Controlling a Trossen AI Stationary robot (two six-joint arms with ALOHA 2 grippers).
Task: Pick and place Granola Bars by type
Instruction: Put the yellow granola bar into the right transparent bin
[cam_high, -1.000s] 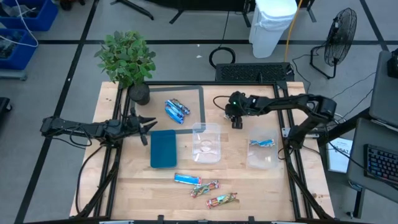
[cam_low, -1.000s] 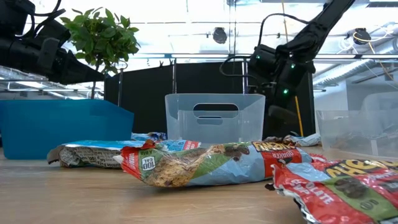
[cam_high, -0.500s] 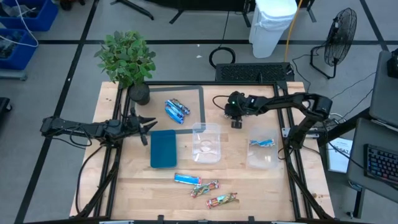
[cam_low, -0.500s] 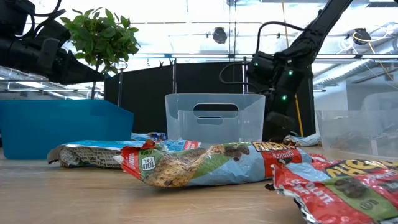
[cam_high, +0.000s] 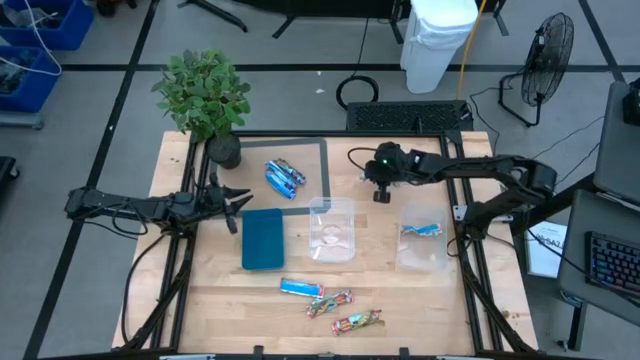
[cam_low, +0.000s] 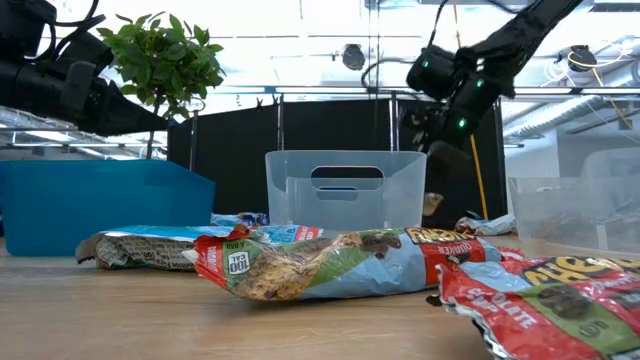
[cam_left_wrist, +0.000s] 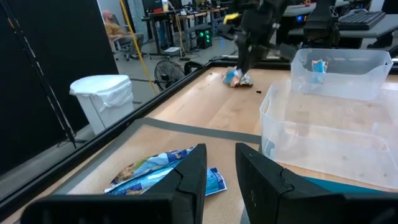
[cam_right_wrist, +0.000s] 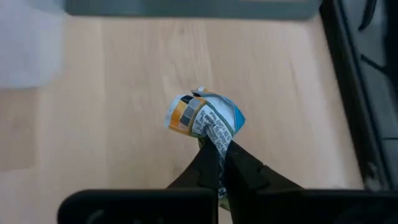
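My right gripper (cam_right_wrist: 217, 152) hangs over the far middle of the table (cam_high: 300, 330), shut on a crumpled light blue-and-white granola bar (cam_right_wrist: 205, 119). The low view shows this bar (cam_low: 432, 204) below the fingers. My left gripper (cam_left_wrist: 221, 168) waits open at the table's left, holding nothing. Dark blue bars (cam_high: 284, 176) lie on a grey-edged mat. One light blue bar (cam_high: 421, 229) lies in the right clear tub (cam_high: 421, 252). A blue bar (cam_high: 300, 289) and two multicoloured bars (cam_high: 329, 301) (cam_high: 357, 321) lie near the front edge. My right gripper pinches one end of the bar's wrapper (cam_right_wrist: 214, 138) between its two fingertips (cam_right_wrist: 239, 165). The fingers slant downward. The rest of the crumpled bar sticks out beyond the tips and hangs just clear of the wood.
A teal tray (cam_high: 263, 238) lies beside my left gripper. A second clear tub (cam_high: 331, 230) stands mid-table, near the held bar. A potted plant (cam_high: 205, 95) stands at the far left corner. A dark frame rail runs along the table's edges.
My right gripper has taken hold of the light blue-and-white bar and risen a little. The bar has come up off the table with it.
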